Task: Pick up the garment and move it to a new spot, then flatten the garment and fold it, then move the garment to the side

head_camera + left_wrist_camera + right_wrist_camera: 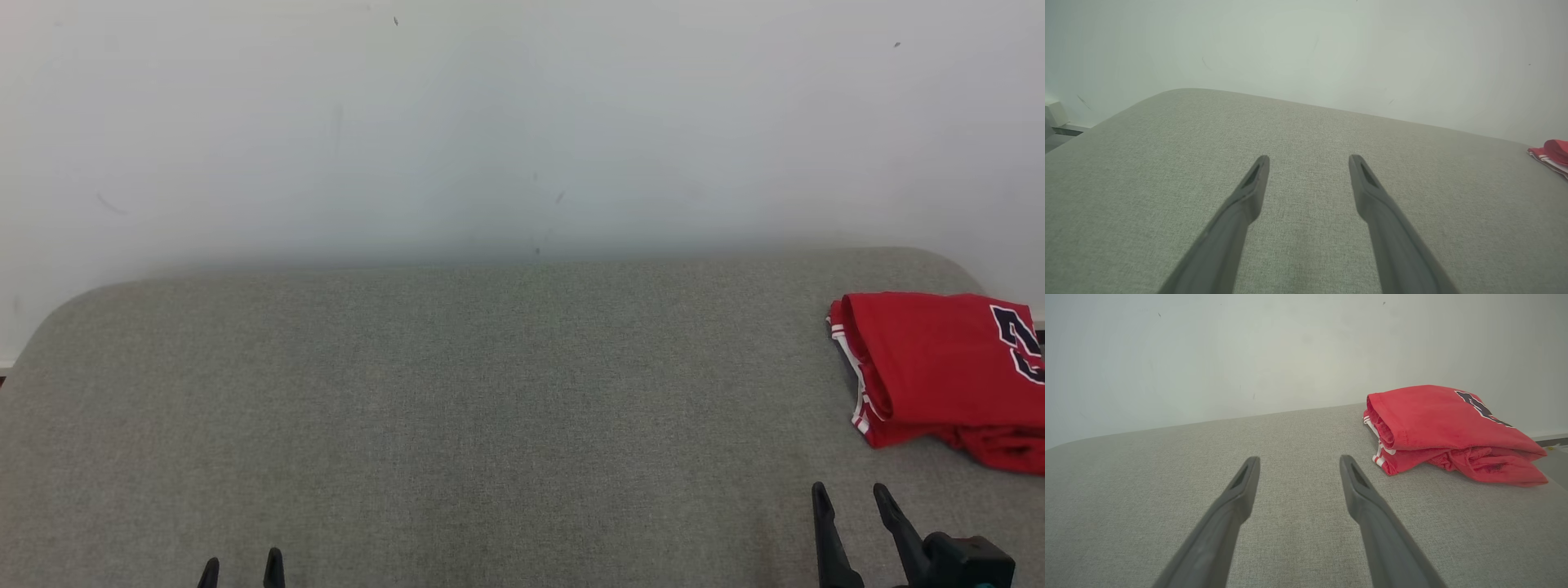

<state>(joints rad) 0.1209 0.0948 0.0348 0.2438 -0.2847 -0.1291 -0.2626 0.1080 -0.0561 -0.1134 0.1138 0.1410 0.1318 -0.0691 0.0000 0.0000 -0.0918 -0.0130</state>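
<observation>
The garment (939, 367) is a red jersey with white trim and dark lettering, lying folded at the far right of the grey fabric surface (490, 408). The right wrist view has the garment (1437, 424) ahead and to the right of my fingers. A red corner of the garment (1553, 153) peeks in at the right edge of the left wrist view. My right gripper (853, 492) is open near the front edge, short of the garment and apart from it. My left gripper (242, 566) is open at the lower left, nothing between its fingers.
A pale wall (522, 122) rises directly behind the surface. The surface has rounded back corners, and its right edge runs close beside the garment. A pale box (1054, 114) sits off the surface's left end in the left wrist view.
</observation>
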